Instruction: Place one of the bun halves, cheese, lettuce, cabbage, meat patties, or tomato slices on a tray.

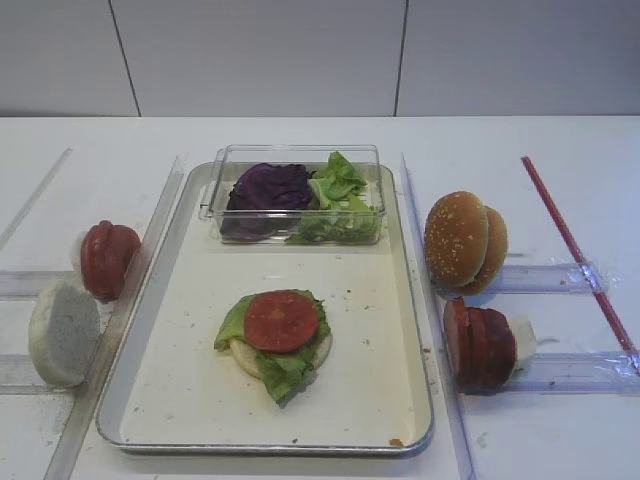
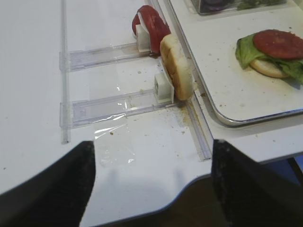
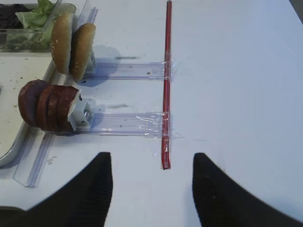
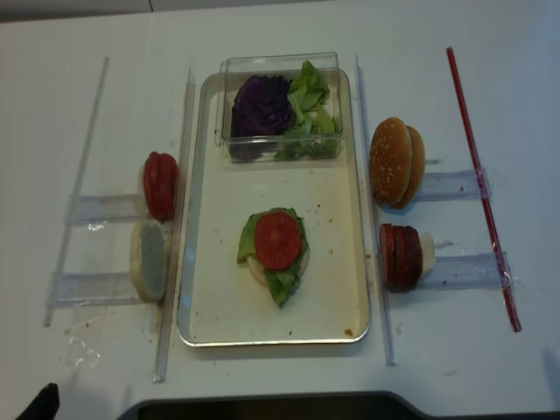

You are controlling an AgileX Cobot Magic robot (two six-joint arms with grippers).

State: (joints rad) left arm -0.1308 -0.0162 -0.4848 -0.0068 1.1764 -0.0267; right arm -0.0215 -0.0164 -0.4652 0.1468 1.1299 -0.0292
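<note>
On the tray (image 1: 370, 360) lies a pale bun half topped with lettuce (image 1: 285, 368) and one tomato slice (image 1: 281, 320). More tomato slices (image 1: 108, 258) and a pale bun half (image 1: 63, 333) stand on edge left of the tray. Sesame bun halves (image 1: 465, 240) and meat patties (image 1: 480, 343) stand to its right. Cabbage (image 1: 270, 187) and more lettuce (image 1: 340, 195) fill a clear box at the tray's back. No cheese shows. My left gripper (image 2: 152, 144) hovers open and empty near the table's front left edge. My right gripper (image 3: 151, 156) is open and empty over bare table right of the patties (image 3: 47, 108).
A red rod (image 1: 575, 250) lies taped across clear plastic holders (image 1: 560, 275) at the right. Long clear rails (image 1: 140, 300) run along both sides of the tray. The table's front edge (image 2: 227, 175) curves just under the left gripper.
</note>
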